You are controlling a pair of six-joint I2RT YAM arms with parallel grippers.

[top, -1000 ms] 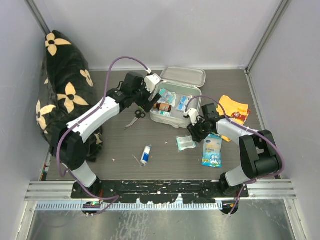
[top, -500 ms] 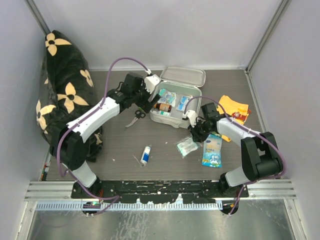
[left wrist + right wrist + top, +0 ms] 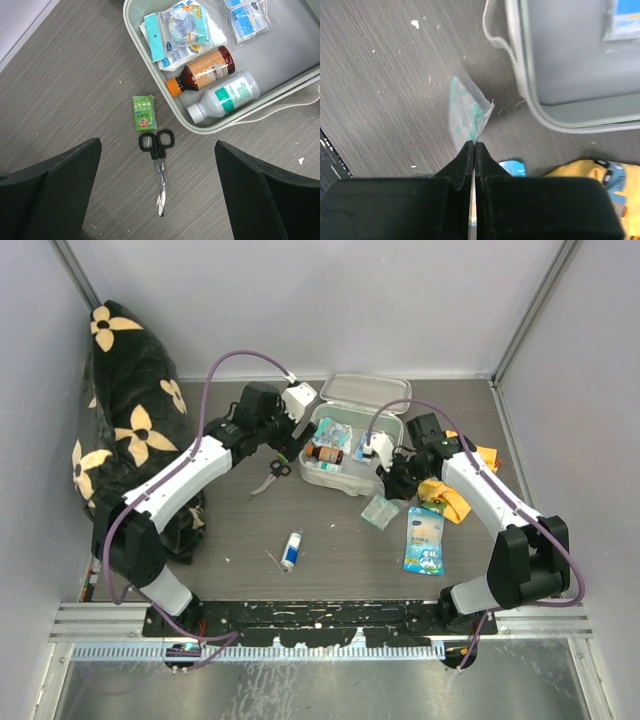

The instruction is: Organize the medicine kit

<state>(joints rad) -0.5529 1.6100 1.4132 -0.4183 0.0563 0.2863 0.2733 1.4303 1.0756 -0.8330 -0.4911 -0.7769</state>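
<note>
Medicine kit point(image 3: 370, 392), likely a light, rigid plastic case best held by its rim, lies open at the far middle of the tabletop point(image 3: 340, 560), right fingers point(image 3: 469, 155) pinching a flimsy teal packet point(image 3: 462, 110) beside it, left fingers point(image 3: 55, 195) spread wide above scissors point(image 3: 158, 159).

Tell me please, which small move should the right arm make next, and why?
Probably it should carry the teal packet sideways over the open medicine kit and then release it. The right fingers are shut on the packet's corner, the packet sits just outside the kit's rim, and bare floor shows inside the kit.
</note>
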